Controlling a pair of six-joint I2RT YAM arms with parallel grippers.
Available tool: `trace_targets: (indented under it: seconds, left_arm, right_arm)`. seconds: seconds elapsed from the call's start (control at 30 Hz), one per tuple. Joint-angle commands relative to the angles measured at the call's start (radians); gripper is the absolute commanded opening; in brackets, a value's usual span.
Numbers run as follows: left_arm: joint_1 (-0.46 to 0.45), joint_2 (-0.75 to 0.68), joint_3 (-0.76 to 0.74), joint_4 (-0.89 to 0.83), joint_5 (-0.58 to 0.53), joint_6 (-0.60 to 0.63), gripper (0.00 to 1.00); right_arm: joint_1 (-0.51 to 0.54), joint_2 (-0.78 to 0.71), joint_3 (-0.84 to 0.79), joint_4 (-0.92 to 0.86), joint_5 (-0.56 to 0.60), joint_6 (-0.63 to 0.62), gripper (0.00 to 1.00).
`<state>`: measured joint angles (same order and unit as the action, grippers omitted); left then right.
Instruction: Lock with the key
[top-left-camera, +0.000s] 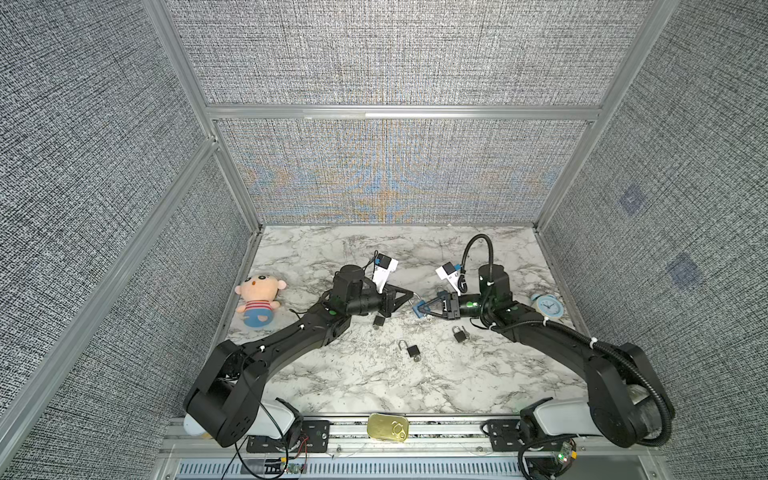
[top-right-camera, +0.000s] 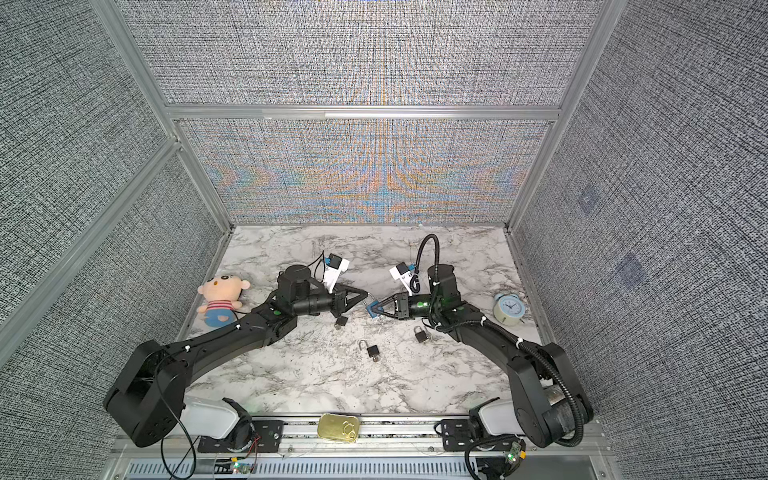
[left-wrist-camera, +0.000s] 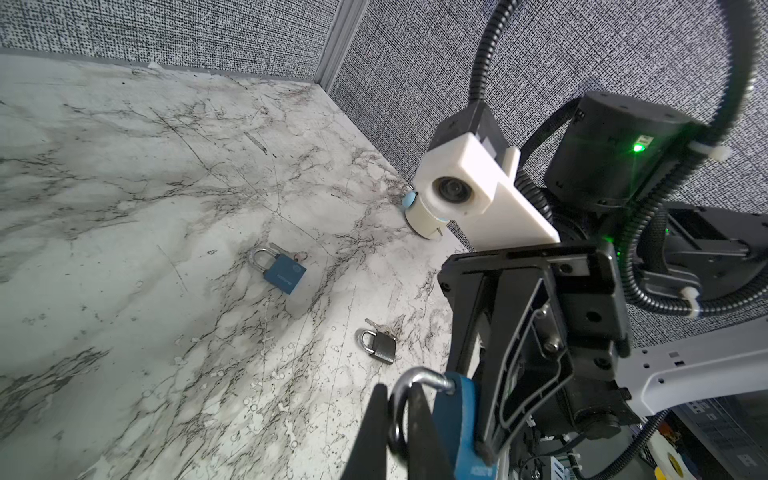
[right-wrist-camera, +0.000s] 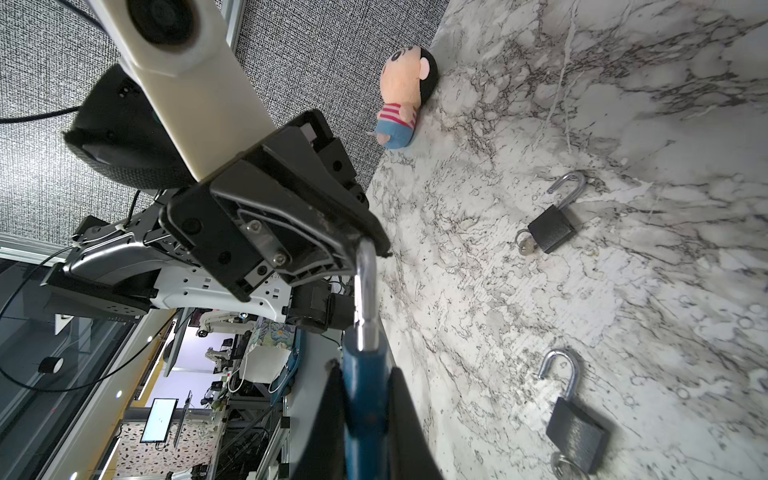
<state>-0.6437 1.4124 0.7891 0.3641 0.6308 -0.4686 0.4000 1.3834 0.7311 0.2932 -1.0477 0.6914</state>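
Blue padlock (right-wrist-camera: 365, 386) is lifted over the middle of the tabletop (top-left-camera: 374, 386), body grasped by the right end effector (top-left-camera: 424, 309), shackle (right-wrist-camera: 365, 282) pinched in the clenched left end effector (top-left-camera: 411, 296); whether it is locked or keyed cannot be told, and black padlocks (top-left-camera: 412, 351), a doll (top-left-camera: 257, 299) and a clock (top-left-camera: 547, 306) lie nearby, blocking nothing.

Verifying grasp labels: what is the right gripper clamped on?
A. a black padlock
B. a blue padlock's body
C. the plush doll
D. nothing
B: in the right wrist view, the right gripper pinches the blue padlock by its body.
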Motion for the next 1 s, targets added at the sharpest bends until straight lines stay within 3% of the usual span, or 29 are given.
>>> trace_targets:
  seconds: [0.0, 0.97]
  left_arm:
    - [-0.022, -0.005, -0.006, -0.046, 0.168, -0.004, 0.0]
    - [-0.051, -0.033, -0.042, 0.003, 0.203, -0.05, 0.01]
  right_arm:
    - [0.002, 0.001, 0.025, 0.1, 0.089, -0.012, 0.0]
    - [0.002, 0.007, 0.044, 0.054, 0.124, -0.026, 0.0]
